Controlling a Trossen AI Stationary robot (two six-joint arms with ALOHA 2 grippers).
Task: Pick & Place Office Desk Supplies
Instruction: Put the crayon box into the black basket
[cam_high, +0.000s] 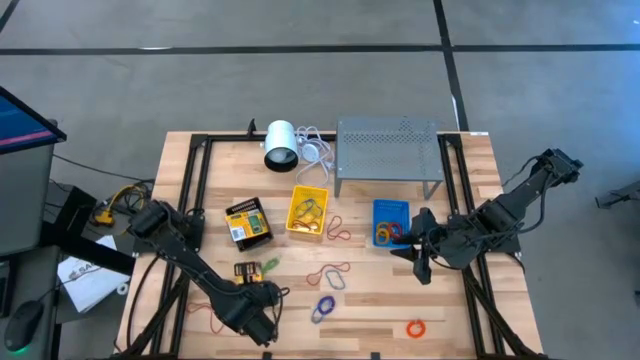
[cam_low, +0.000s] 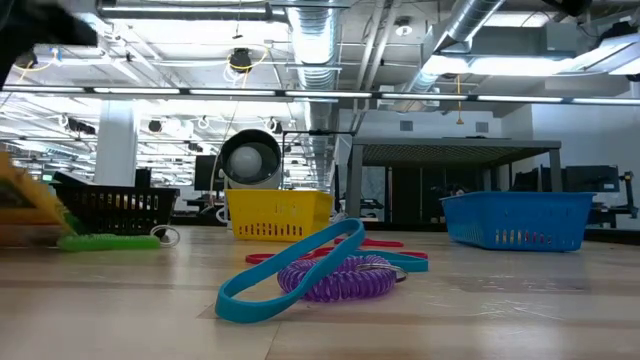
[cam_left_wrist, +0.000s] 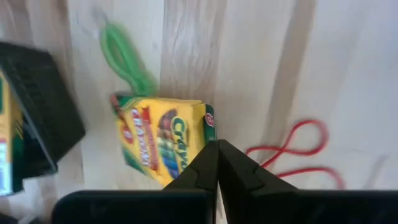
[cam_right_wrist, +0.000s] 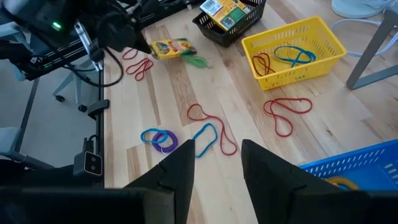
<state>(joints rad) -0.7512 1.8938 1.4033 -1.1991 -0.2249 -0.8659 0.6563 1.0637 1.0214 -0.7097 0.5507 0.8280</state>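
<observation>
The left claw (cam_left_wrist: 217, 163), pinched shut, holds the flat yellow crayon packet (cam_left_wrist: 163, 140) by its edge; the right claw (cam_right_wrist: 216, 163) waits half-open by the blue bin (cam_high: 390, 221).

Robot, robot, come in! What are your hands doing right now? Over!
Left hand shut, holding the yellow crayon packet by its edge. Right hand open, empty, beside the blue plastic bin. Nothing in the way.

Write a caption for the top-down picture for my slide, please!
Two robot arms over a wooden table scattered with rubber bands, yellow bin, blue bin and black bin.
</observation>
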